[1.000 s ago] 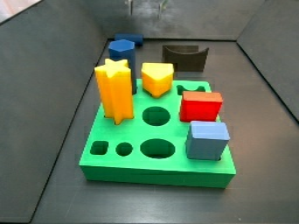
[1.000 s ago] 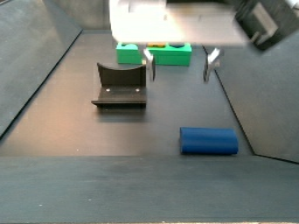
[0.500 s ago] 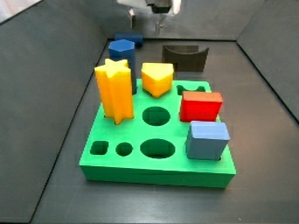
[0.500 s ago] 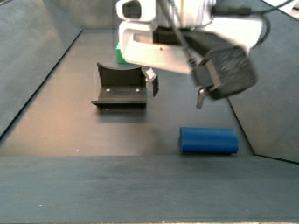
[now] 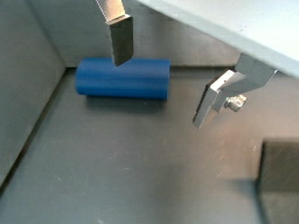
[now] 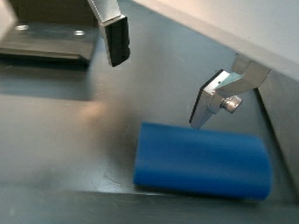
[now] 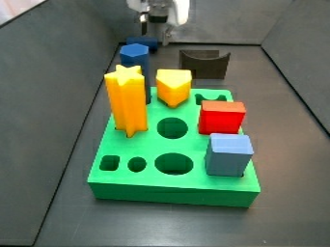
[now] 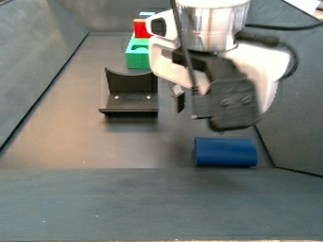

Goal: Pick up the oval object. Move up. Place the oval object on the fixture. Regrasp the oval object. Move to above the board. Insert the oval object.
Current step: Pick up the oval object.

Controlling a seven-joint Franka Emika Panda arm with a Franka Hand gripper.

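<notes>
My gripper hangs wide and empty above the oval object, which lies on its side on the dark floor, at the lower right of a side view and apart from the fixture at middle left. In both wrist views the 2 fingers flank nothing, and the peg sits just off their line. It looks like a rigid, smooth solid piece, probably light, unlikely to deform, but its rounded sides could slip or let it roll. I judge the best hold is across the narrower flanks near mid-length, pads flat on the gentlest curve. The board fills the foreground of a side view.
</notes>
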